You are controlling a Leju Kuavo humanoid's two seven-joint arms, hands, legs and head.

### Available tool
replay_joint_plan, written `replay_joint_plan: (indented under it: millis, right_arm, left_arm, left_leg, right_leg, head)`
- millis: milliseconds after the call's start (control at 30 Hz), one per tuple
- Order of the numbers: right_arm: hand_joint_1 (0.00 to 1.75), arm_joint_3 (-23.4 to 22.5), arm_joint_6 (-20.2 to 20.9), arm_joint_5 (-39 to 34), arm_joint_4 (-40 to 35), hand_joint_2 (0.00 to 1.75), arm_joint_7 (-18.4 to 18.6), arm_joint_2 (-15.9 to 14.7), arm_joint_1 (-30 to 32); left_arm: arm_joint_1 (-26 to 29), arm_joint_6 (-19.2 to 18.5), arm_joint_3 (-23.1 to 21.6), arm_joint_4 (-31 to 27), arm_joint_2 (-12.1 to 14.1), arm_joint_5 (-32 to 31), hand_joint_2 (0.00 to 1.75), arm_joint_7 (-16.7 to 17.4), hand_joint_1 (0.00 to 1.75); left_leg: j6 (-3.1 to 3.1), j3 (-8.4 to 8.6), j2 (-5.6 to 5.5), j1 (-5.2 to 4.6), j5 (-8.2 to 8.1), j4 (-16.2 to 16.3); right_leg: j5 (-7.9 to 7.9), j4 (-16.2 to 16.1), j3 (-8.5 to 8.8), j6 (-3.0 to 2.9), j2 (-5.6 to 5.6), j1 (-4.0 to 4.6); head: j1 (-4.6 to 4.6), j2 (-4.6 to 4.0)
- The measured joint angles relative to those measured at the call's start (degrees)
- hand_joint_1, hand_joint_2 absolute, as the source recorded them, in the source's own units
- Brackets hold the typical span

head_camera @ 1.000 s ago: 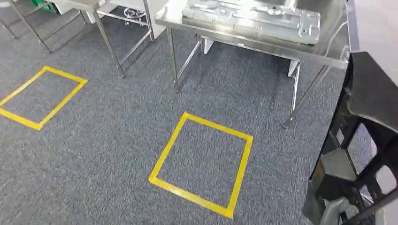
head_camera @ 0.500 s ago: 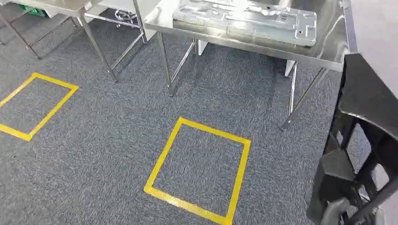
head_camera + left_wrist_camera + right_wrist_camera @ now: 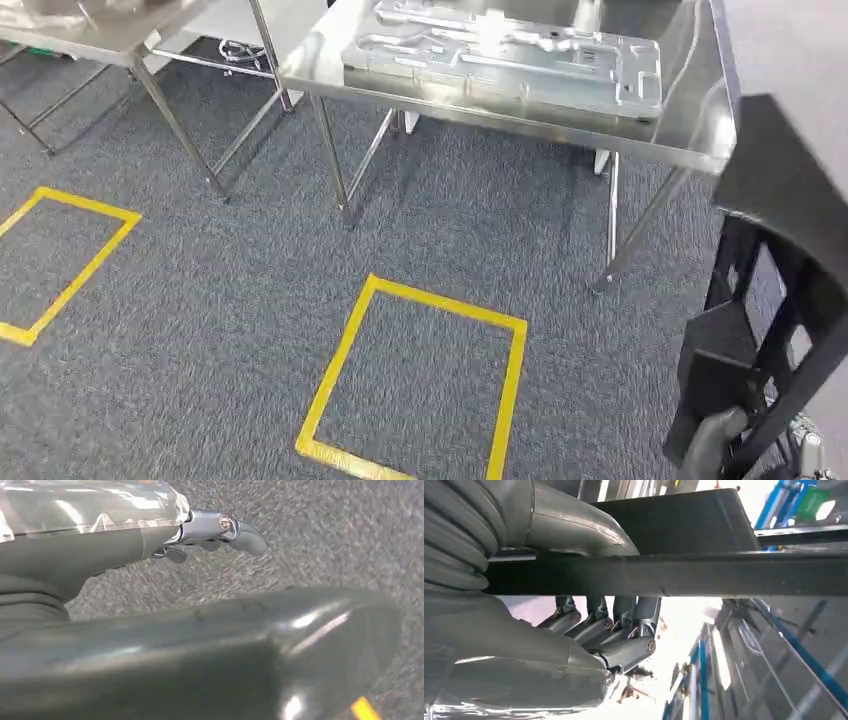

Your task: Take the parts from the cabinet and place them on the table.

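A large black framed part (image 3: 790, 220) hangs at the right of the head view, carried upright beside my body. My right hand (image 3: 712, 443) grips it low down. In the right wrist view my right hand (image 3: 574, 630) has its fingers (image 3: 614, 622) curled round a black bar of the part (image 3: 674, 575), with the thumb on the other side. My left hand (image 3: 210, 530) hangs over the carpet and holds nothing, its fingers loosely apart. Ahead stands the steel table (image 3: 690, 125) with a stamped silver metal plate (image 3: 500, 55) lying on it.
A yellow tape square (image 3: 415, 380) marks the grey carpet in front of the table, and a second tape square (image 3: 60, 260) lies to the left. Another steel table (image 3: 100, 30) stands at the far left. Thin table legs (image 3: 330, 160) reach the floor.
The whole picture has shifted: the camera has moved, and the table and the yellow square now sit lower and further left. The black part stays in my right hand.
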Motion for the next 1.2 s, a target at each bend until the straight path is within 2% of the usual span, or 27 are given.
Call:
replay_joint_plan:
  millis: [67, 100, 167, 200, 233, 267, 300, 333, 367, 400, 433, 500, 533, 567, 600, 667, 700, 733, 767, 800, 833, 867, 900, 1033, 1067, 1100, 1200]
  right_arm:
    - [1.75, 0.26, -0.07, -0.13, 0.04, 1.75, 0.46, -0.29, -0.28]
    - [1.75, 0.33, -0.22, -0.2, 0.09, 1.75, 0.5, -0.46, -0.35]
    - [1.75, 0.48, -0.33, -0.2, 0.26, 1.75, 0.68, -0.79, -0.39]
    - [1.75, 0.52, -0.44, -0.15, 0.35, 1.75, 0.7, -0.9, -0.43]
    - [1.75, 0.61, -0.57, -0.04, 0.42, 1.75, 0.83, -1.03, -0.48]
    - [1.75, 0.74, -0.74, 0.22, 0.5, 1.75, 0.96, -1.18, -0.55]
    - [1.75, 1.09, -0.9, 0.46, 0.61, 1.75, 1.09, -1.33, -0.62]
    - [1.75, 1.49, -0.98, 0.78, 0.76, 1.75, 1.33, -1.53, -0.74]
    - [1.75, 1.75, -1.15, 1.28, 1.0, 1.75, 1.53, -1.73, -0.9]
    - [1.75, 2.19, -1.38, 1.93, 1.31, 1.75, 2.08, -1.97, -1.44]
    - [1.75, 2.74, -1.82, 2.63, 1.49, 1.75, 2.54, -2.17, -1.81]
    - [1.75, 4.13, -2.87, 4.09, 1.86, 1.75, 3.85, -2.56, -3.42]
    - [1.75, 4.75, -3.06, 4.61, 2.19, 1.75, 4.57, -2.8, -4.37]
    - [1.75, 5.42, -3.39, 4.92, 2.62, 1.75, 5.27, -3.08, -5.47]
    - [1.75, 6.01, -3.61, 4.98, 3.13, 1.75, 5.99, -3.3, -6.59]
    - [1.75, 6.78, -3.76, 5.01, 4.51, 1.75, 7.35, -4.02, -8.98]
    - [1.75, 7.15, -3.85, 5.01, 5.11, 1.75, 7.91, -4.37, -10.03]
    - [1.75, 7.38, -3.87, 4.98, 5.61, 1.75, 8.26, -4.65, -11.02]
    - [1.75, 7.65, -3.89, 4.98, 6.06, 1.75, 8.57, -4.99, -12.14]
    - [1.75, 7.98, -3.91, 4.98, 6.43, 1.75, 8.81, -5.29, -13.09]
    - [1.75, 8.35, -3.91, 4.94, 6.67, 1.75, 9.12, -5.62, -13.91]
    - [1.75, 8.75, -3.8, 4.5, 6.82, 1.75, 9.47, -5.93, -14.57]
    - [1.75, 8.98, -3.35, 3.56, 7.02, 1.75, 9.77, -6.39, -15.03]
    - [1.75, 9.64, -2.99, 1.25, 6.43, 1.75, 9.68, -7.93, -14.57]
    - [1.75, 9.64, -3.04, 1.18, 6.34, 1.75, 9.62, -8.26, -14.33]
    - [1.75, 9.64, -3.06, 0.94, 6.19, 1.75, 9.47, -8.63, -14.22]
    - [1.75, 9.57, -3.19, 0.3, 5.94, 1.75, 9.14, -9.31, -12.96]
  left_arm:
    - [0.01, 0.0, 0.0, 0.11, 0.06, 0.0, 0.0, 0.07, 0.0]
    - [-0.02, 0.02, 0.0, 0.11, 0.08, 0.0, 0.0, 0.09, 0.0]
    - [0.0, 0.04, 0.0, 0.13, 0.13, 0.0, 0.0, 0.11, 0.0]
    - [0.03, 0.04, 0.0, 0.13, 0.13, 0.0, 0.0, 0.13, 0.0]
    - [0.11, 0.02, 0.0, 0.18, 0.13, 0.02, 0.0, 0.22, 0.0]
    - [0.17, 0.02, 0.0, 0.22, 0.13, 0.02, 0.0, 0.28, 0.0]
    - [0.16, 0.02, 0.0, 0.26, 0.13, 0.09, 0.0, 0.33, 0.0]
    - [0.19, 0.02, 0.02, 0.29, 0.13, 0.18, 0.0, 0.46, 0.0]
    - [0.15, 0.0, 0.11, 0.29, 0.26, 0.22, 0.0, 0.59, 0.0]
    - [0.01, -0.04, 0.11, 0.31, 0.32, 0.26, 0.0, 0.72, 0.0]
    - [-0.18, -0.09, 0.11, 0.31, 0.57, 0.26, 0.0, 0.88, 0.0]
    - [-0.57, -0.24, 0.13, 0.44, 0.78, 0.37, 0.0, 1.25, 0.0]
    - [-0.83, -0.39, 0.13, 0.48, 1.22, 0.37, 0.0, 1.42, 0.0]
    - [-1.1, -0.57, 0.13, 0.61, 1.33, 0.37, 0.0, 1.49, 0.0]
    - [-1.21, -0.77, 0.13, 0.68, 1.5, 0.37, 0.0, 1.75, 0.0]
    - [-1.08, -1.07, 0.15, 0.85, 2.03, 0.44, 0.0, 2.06, 0.0]
    - [-0.95, -1.07, 0.15, 0.94, 2.24, 0.44, 0.0, 2.27, 0.0]
    - [-0.88, -1.09, 0.15, 0.98, 2.58, 0.44, 0.0, 2.43, 0.0]
    - [-0.87, -1.14, 0.17, 1.05, 2.84, 0.35, 0.0, 2.49, 0.0]
    - [-0.87, -1.18, 0.17, 1.07, 3.08, 0.17, 0.0, 2.56, 0.0]
    - [-0.9, -1.2, 0.17, 1.09, 3.39, 0.09, 0.0, 2.64, 0.0]
    - [-0.63, -1.22, 0.17, 1.18, 3.43, 0.0, 0.0, 2.69, 0.0]
    - [-0.49, -1.25, 0.15, 1.27, 3.43, -0.24, 0.0, 2.71, 0.0]
    - [-0.49, -1.22, 0.09, 1.51, 3.32, -0.96, 0.0, 2.29, 0.0]
    - [-0.56, -1.2, 0.04, 1.53, 3.3, -0.98, 0.0, 2.16, 0.0]
    - [-0.55, -1.09, 0.04, 1.55, 3.3, -0.98, 0.0, 2.08, 0.0]
    - [-0.51, -1.05, 0.02, 1.55, 3.3, -1.01, 0.0, 1.95, 0.0]
  left_leg:
    - [0.56, 2.18, 0.1, 0.29, -0.4, -1.63]
    - [0.7, 2.98, 0.07, 0.34, -0.8, -2.04]
    - [0.6, 4.73, 0.01, 0.41, -2.01, -2.57]
    - [0.44, 5.71, -0.06, 0.5, -2.76, -2.6]
    - [0.22, 6.81, -0.16, 0.61, -3.62, -2.6]
    - [0.06, 7.94, -0.22, 0.7, -4.45, -2.61]
    - [-0.13, 9.08, -0.2, 0.81, -5.34, -2.61]
    - [-0.42, 9.87, -0.11, 0.85, -6.31, -2.69]
    - [-0.68, 11.01, -0.06, 0.81, -7.13, -2.32]
    - [-1.19, 10.91, -0.11, 0.79, -7.59, -2.7]
    - [-1.74, 11.47, -0.01, 0.87, -8.06, -3.36]
    - [-2.53, 12.32, 0.1, 0.86, -6.78, -1.74]
    - [-2.59, 11.0, 0.08, 1.09, -6.24, 0.82]
    - [-2.75, 8.49, 0.04, 1.03, -5.47, 5.43]
    - [-2.89, 5.47, 0.02, 1.04, -6.2, 9.61]
    - [-3.26, 0.01, 0.03, 1.09, -10.98, 15.39]
    - [-3.38, -2.01, 0.03, 1.09, -13.26, 16.17]
    - [-3.36, -3.01, 0.05, 1.1, -13.83, 15.24]
    - [-3.39, -3.26, 0.05, 1.12, -12.61, 12.62]
    - [-3.31, -2.91, 0.08, 1.14, -9.57, 8.97]
    - [-3.13, -2.37, -0.31, 1.21, -4.65, 4.57]
    - [-3.15, -1.99, -1.87, 1.36, 1.23, 2.02]
    - [-2.61, -2.11, -1.73, 0.82, -0.62, 2.12]
    - [-0.39, -0.16, -0.56, 1.0, -0.16, 1.27]
    - [0.02, 0.29, -0.24, 0.96, -0.46, 1.12]
    - [0.39, 0.76, -0.07, 0.94, -0.82, 0.85]
    - [0.58, 2.33, 0.4, 0.63, -2.18, 0.44]
  right_leg:
    - [0.95, 5.87, -3.19, 0.56, -0.8, -0.26]
    - [-0.12, 9.11, -5.7, 1.06, -0.84, -0.44]
    - [-5.08, 13.65, -10.48, 1.65, -0.89, -0.88]
    - [-6.56, 13.81, -11.94, 1.94, -0.94, -1.05]
    - [-6.5, 12.4, -12.56, 1.88, -1.07, -1.18]
    - [-5.05, 9.64, -12.34, 2.01, -1.18, -1.3]
    - [-2.1, 5.93, -11.76, 1.96, -1.28, -1.41]
    - [3.49, 1.54, -11.21, 1.8, -1.6, -1.43]
    - [8.57, 0.46, -11.53, 1.43, -2.1, -1.31]
    - [6.68, 0.41, -11.24, 0.88, -2.09, -0.71]
    - [6.94, 0.45, -10.81, 0.31, -1.83, -0.62]
    - [6.08, -0.4, -9.37, -0.76, -1.4, -0.64]
    - [5.93, -1.06, -8.39, -1.11, -1.29, -0.9]
    - [5.45, -1.44, -7.45, -1.6, -1.44, -0.94]
    - [5.04, -1.64, -6.83, -1.9, -1.45, -0.94]
    - [3.95, -1.84, -5.5, -2.05, -1.17, -0.87]
    - [3.25, -1.84, -4.6, -1.99, -0.95, -0.87]
    - [2.57, -1.84, -3.72, -1.9, -0.81, -0.88]
    - [1.84, -1.84, -2.78, -1.76, -0.72, -0.94]
    - [1.12, -1.85, -1.79, -1.6, -0.71, -0.98]
    - [0.39, -1.85, -0.87, -1.27, -0.39, -1.03]
    - [-0.28, -1.82, -0.42, -0.75, -0.1, -0.96]
    - [-0.87, -1.63, -0.05, -0.34, 0.31, -0.81]
    - [-0.51, 0.05, -0.02, 0.97, 0.48, -0.89]
    - [-0.2, 2.47, -1.22, 1.16, -0.19, -0.87]
    - [-0.85, 6.59, -3.97, 1.38, -0.77, -0.78]
    - [-6.52, 15.55, -11.79, 1.55, -0.95, -0.77]
  head:
    - [0.26, 0.0]
    - [0.19, 0.0]
    - [0.22, 0.0]
    - [0.2, 0.0]
    - [0.22, 0.0]
    - [0.22, 0.0]
    - [0.22, 0.0]
    - [0.26, 0.0]
    - [0.22, 0.0]
    - [0.28, 0.0]
    - [0.13, 0.0]
    - [0.2, 0.0]
    - [0.15, 0.02]
    - [0.0, 0.0]
    - [-0.18, 0.0]
    - [-0.13, 0.0]
    - [-0.15, 0.0]
    - [-0.13, 0.0]
    - [-0.15, 0.0]
    - [-0.15, 0.0]
    - [-0.13, 0.0]
    - [-0.11, 0.0]
    - [-0.16, 0.0]
    - [-0.18, 0.02]
    - [-0.02, 0.0]
    - [0.02, 0.02]
    - [0.09, 0.0]
